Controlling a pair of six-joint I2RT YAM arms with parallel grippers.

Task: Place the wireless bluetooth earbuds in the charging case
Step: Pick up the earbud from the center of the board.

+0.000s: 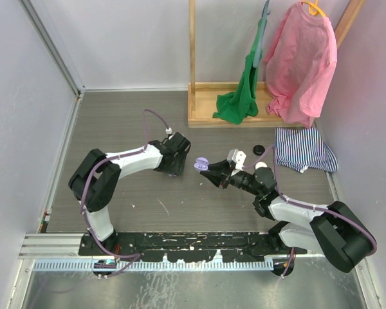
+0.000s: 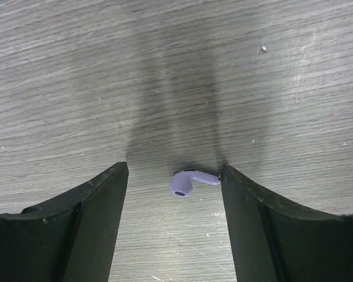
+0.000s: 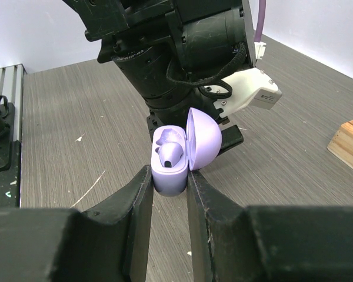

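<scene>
From above: the right hand (image 1: pixel 210 172) holds the lilac charging case (image 1: pixel 201 163) up at mid-desk, its lid open, just right of the lowered left hand (image 1: pixel 175 168).

Left wrist: fingers apart, straddling a lilac earbud (image 2: pixel 188 182) lying on the desk (image 2: pixel 76 88). Its stem touches one finger, apparently lined up for pickup.

Right wrist: fingers clamped on the case, with what looks like a seated bud (image 3: pixel 169 151) inside and the open side presented for loading.
</scene>
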